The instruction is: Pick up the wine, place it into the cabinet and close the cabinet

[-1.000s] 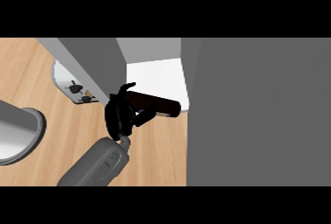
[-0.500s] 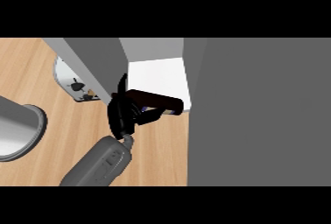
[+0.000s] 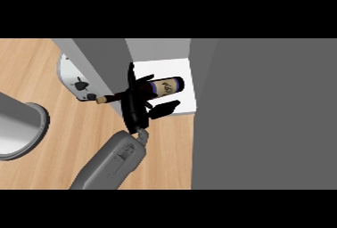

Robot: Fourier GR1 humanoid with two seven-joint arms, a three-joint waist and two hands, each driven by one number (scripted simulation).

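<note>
the only hand (image 3: 136, 103) in view comes up from the lower edge on a grey forearm (image 3: 112, 162); which of the robot's two hands it is cannot be told from this view. its black fingers and thumb are spread open at the wine bottle (image 3: 164, 87), which lies on its side. the bottle's dark body with its label points right, into the white-floored opening of the cabinet (image 3: 186, 71), while its neck and cork end (image 3: 102, 99) stick out to the left, past the hand. the thumb (image 3: 164, 109) reaches right, below the bottle, over the near edge of the white floor.

left of the hand, the grey cabinet door (image 3: 99, 55) stands open, running from the far edge toward the hand. just beyond it, on the wooden counter (image 3: 52, 169), stands a white boxy appliance (image 3: 69, 73) with small dark knobs on it, partly hidden by the door. at the far left edge sits a grey round vessel (image 3: 20, 131), well apart from the hand. a large grey cabinet wall (image 3: 263, 116) fills the right side.
</note>
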